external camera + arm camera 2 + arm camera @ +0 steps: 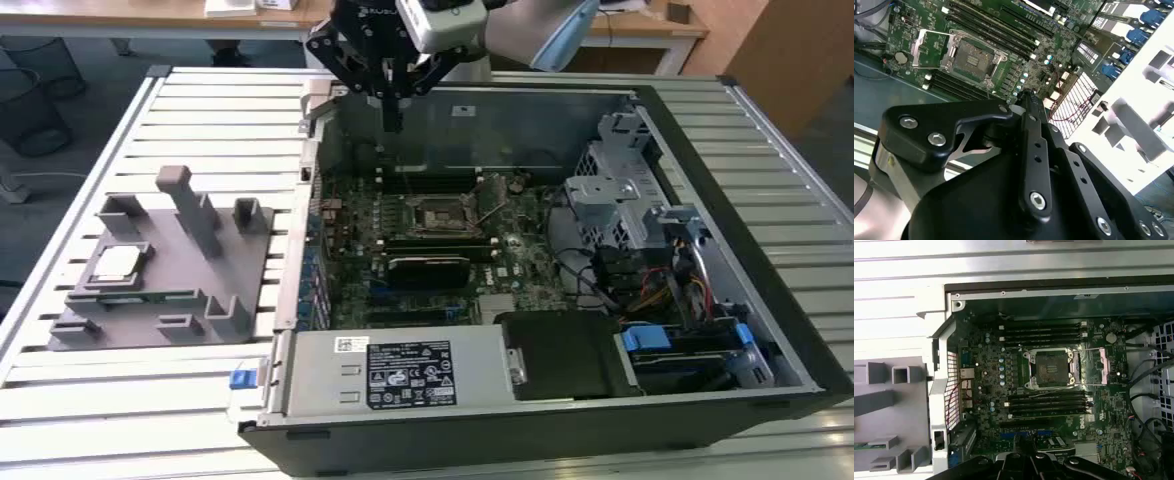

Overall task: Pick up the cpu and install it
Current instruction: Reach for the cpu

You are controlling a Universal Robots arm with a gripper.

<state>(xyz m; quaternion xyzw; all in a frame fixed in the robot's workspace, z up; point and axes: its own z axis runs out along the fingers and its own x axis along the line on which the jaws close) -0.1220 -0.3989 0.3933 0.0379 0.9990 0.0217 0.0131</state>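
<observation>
While the black metal gripper (391, 124) hangs clenched and empty, pickup seems unstarted. The flat silver-grey square cpu (118, 262), at its eight o'clock in the exterior view, calls for opened jaws.

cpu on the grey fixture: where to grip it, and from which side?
Grip the cpu by two opposite edges, coming straight down from above. It lies flat, plate up, on the grey fixture outside the computer case, so only its thin sides offer a pinch. Posts beside it likely block a sideways approach.
</observation>
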